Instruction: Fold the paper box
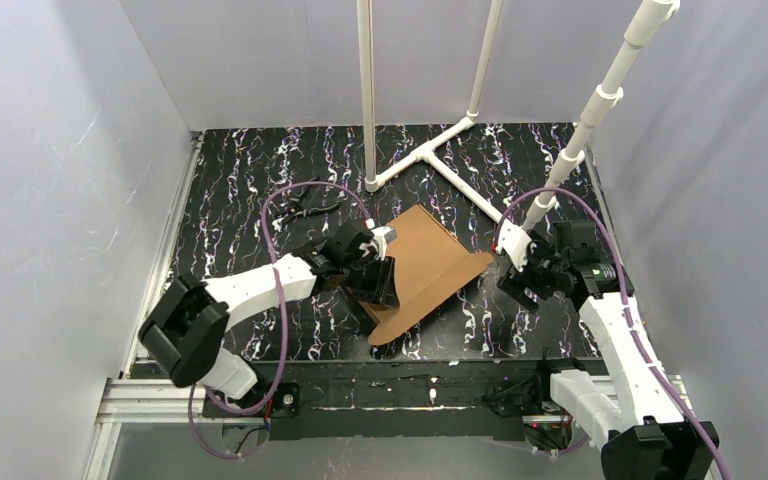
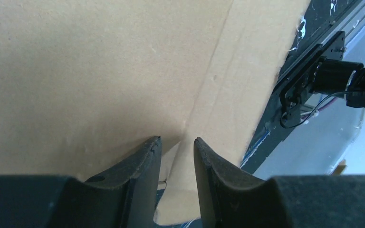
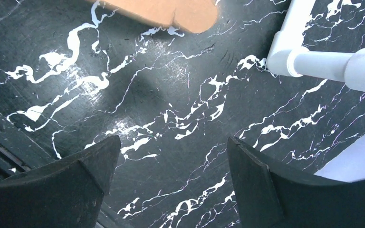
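1. The paper box [image 1: 430,262] lies partly folded on the table [image 1: 250,180], at the middle of its near edge, with one panel raised.
2. The left gripper [image 1: 380,293] is at the box's left side. Its jaws stand narrowly apart against the cardboard, a crease running into the gap; I cannot tell whether they pinch it.
3. The right gripper [image 3: 173,142] hangs over the bare table right of the box, jaws spread wide, apart from the box's rounded tab.

A black marbled table [image 1: 240,170] carries a white pipe frame [image 1: 430,152] and a small black tool [image 1: 300,207], between pale walls [image 1: 60,150].
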Robot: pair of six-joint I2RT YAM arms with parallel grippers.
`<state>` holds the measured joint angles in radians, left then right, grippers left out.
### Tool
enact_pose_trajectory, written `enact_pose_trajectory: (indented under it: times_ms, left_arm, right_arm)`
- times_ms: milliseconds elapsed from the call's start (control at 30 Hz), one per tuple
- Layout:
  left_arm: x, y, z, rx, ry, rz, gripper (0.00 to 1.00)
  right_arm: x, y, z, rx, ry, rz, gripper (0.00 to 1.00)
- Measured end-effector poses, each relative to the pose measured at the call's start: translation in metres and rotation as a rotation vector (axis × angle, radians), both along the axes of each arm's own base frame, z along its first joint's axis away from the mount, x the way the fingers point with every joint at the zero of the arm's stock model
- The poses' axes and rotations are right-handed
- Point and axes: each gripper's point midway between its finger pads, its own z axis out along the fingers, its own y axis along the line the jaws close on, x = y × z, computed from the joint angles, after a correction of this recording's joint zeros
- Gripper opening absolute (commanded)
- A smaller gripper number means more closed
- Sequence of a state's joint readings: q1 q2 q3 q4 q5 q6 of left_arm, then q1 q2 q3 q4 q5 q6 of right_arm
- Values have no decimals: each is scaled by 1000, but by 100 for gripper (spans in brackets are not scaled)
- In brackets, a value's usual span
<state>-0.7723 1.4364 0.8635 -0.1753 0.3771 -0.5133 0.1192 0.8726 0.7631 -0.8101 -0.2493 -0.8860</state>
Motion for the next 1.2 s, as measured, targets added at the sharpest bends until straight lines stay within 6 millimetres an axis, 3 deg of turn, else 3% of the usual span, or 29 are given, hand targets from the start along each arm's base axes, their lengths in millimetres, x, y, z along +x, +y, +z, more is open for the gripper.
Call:
enact_pose_trajectory:
  times_ms: [67,267,400,500,600,667,733,767,867,1033,1133,1200]
  left_arm:
    - [2,-1,-15,20,33,3,32]
    - [13,-4,-8,27,-21,5,34]
    - [19,4,1,52,-81,35,37]
    - [25,12,26,32,-155,72,38]
    - [26,21,58,-33,-255,110,51]
    - [21,34,71,-67,-303,150,71]
    - [12,52,73,-94,-338,211,95]
    - [8,62,69,-100,-344,244,98]
    - [-9,93,41,-120,-306,383,98]
    - [-24,111,1,-207,-192,550,98]
    - [-20,111,-9,-236,-117,631,98]
    - [-13,106,-8,-259,-79,675,98]
  right_arm:
    - [1,2,4,15,-4,-3,90]
    - [6,25,19,128,40,49,83]
    - [21,62,31,267,114,121,58]
    - [39,101,29,315,162,171,38]
    - [52,131,8,315,229,189,25]
    - [61,136,-10,296,279,157,24]
    - [68,134,-32,265,323,109,27]
    - [69,132,-40,253,345,93,32]
    - [73,131,-35,266,340,81,53]
    - [70,128,2,293,235,151,97]
    - [56,130,40,303,92,322,98]
    - [37,130,54,274,-11,523,98]
